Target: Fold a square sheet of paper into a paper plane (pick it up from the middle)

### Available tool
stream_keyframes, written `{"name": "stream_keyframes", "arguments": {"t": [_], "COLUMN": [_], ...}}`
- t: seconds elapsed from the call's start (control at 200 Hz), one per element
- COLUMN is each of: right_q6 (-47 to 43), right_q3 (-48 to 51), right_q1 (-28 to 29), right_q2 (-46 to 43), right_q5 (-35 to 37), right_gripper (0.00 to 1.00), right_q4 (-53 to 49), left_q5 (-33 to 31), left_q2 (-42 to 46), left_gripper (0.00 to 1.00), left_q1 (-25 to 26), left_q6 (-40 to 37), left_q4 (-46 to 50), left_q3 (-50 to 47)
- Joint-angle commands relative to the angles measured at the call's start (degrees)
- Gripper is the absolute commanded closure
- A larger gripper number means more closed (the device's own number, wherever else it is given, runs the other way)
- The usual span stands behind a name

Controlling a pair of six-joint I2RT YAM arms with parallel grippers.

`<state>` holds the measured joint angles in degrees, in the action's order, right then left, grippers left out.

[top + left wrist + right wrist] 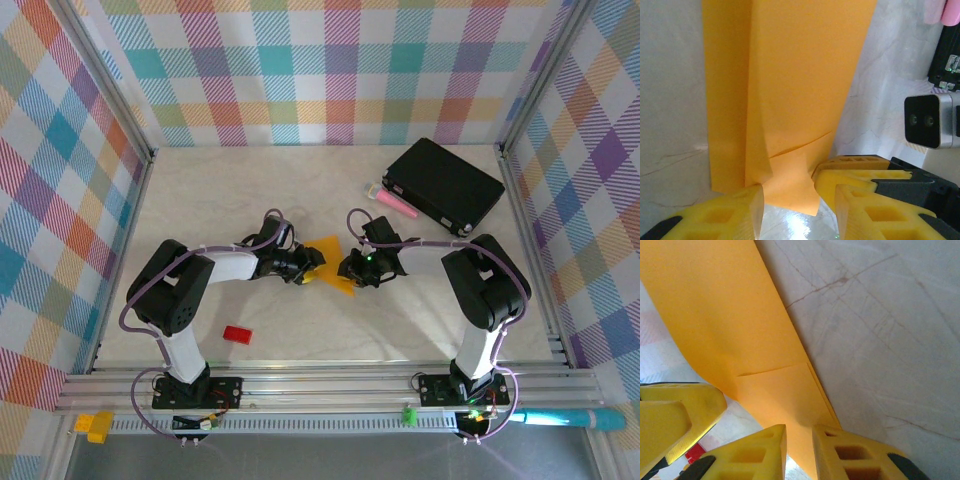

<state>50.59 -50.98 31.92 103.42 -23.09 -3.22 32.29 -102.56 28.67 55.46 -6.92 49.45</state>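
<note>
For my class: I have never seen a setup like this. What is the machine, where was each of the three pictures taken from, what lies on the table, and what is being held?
These are two robot arms bolted at the near edge of a pale table with chequered walls. The overhead picture looks down from above and behind them. The other two pictures come from cameras on the arms' wrists, so each shows its own yellow claw up close.

In the middle, the left claw and the right claw meet at an orange paper, already creased and folded. In the left wrist picture the paper runs down between the fingers; in the right wrist picture the fingers close on its edge.

Also on the table: a small red block, a black box and a pink stick.
</note>
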Motion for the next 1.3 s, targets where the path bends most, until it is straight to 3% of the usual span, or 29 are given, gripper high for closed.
{"name": "stream_keyframes", "arguments": {"t": [0.0,0.24,0.56,0.865,1.295], "right_q6": [0.2,0.1,0.0,0.0,-0.1], "right_q3": [3.4,3.3,3.1,2.9,2.6], "right_q1": [0.5,0.4,0.3,0.2,0.1], "right_q2": [4.4,5.0,5.4,5.6,6.2], "right_q5": [3.9,3.8,3.7,3.7,3.3], "right_gripper": [0.78,0.78,0.78,0.78,0.78], "right_q4": [-6.9,-6.9,-6.9,-7.1,-6.8], "left_q5": [-2.7,-6.2,-2.9,-7.3,-2.5], "left_q2": [1.4,3.0,-0.3,0.5,-1.3], "left_gripper": [0.59,0.59,0.72,0.7,0.79], "left_q1": [-1.2,-1.4,-1.3,-1.4,-1.3], "left_q6": [-3.1,-7.1,-6.1,-6.9,-4.7], "left_q4": [6.3,11.8,8.9,14.2,8.4], "left_q3": [0.8,2.4,3.3,3.4,3.3]}}
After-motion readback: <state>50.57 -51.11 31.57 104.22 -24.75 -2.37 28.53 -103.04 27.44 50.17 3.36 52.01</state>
